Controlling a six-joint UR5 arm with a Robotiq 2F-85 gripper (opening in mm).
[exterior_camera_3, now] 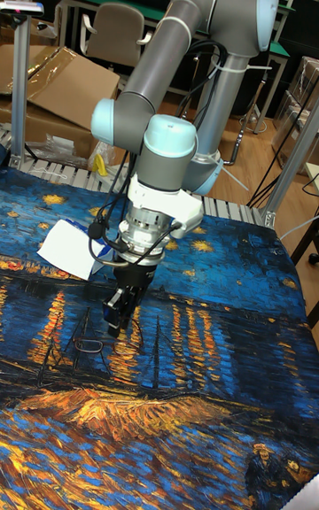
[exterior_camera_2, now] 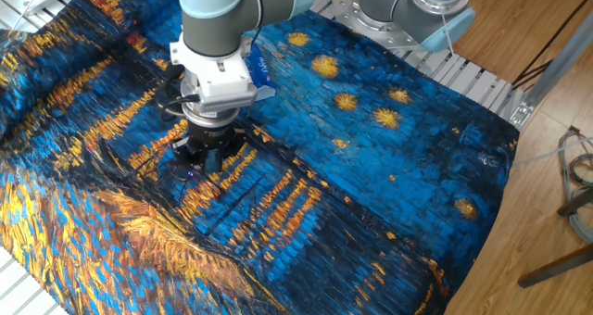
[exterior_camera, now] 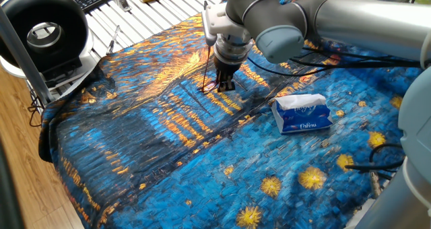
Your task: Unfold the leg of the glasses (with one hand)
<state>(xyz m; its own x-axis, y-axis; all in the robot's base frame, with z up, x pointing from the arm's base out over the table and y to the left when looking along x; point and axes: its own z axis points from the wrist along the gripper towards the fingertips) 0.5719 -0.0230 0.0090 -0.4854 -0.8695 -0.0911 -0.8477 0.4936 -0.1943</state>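
Observation:
The glasses [exterior_camera: 211,86] lie on the painted blue-and-orange cloth, small and thin-rimmed. One thin dark leg [exterior_camera: 205,66] stands nearly upright from them on the left side. The hand, a black gripper [exterior_camera: 225,83], points straight down on the glasses with its fingers partly open, just above the cloth. In the tall fixed view, the glasses [exterior_camera_3: 87,343] show as a thin rim just left of the gripper [exterior_camera_3: 115,320], leg raised. In the other fixed view, the gripper [exterior_camera_2: 200,157] and the arm's wrist hide most of the glasses.
A blue-white tissue pack [exterior_camera: 302,114] lies right of the gripper, also seen behind the arm [exterior_camera_3: 66,249]. A black ring-shaped device [exterior_camera: 44,30] stands off the cloth's far left corner. Cables [exterior_camera: 377,165] run along the right edge.

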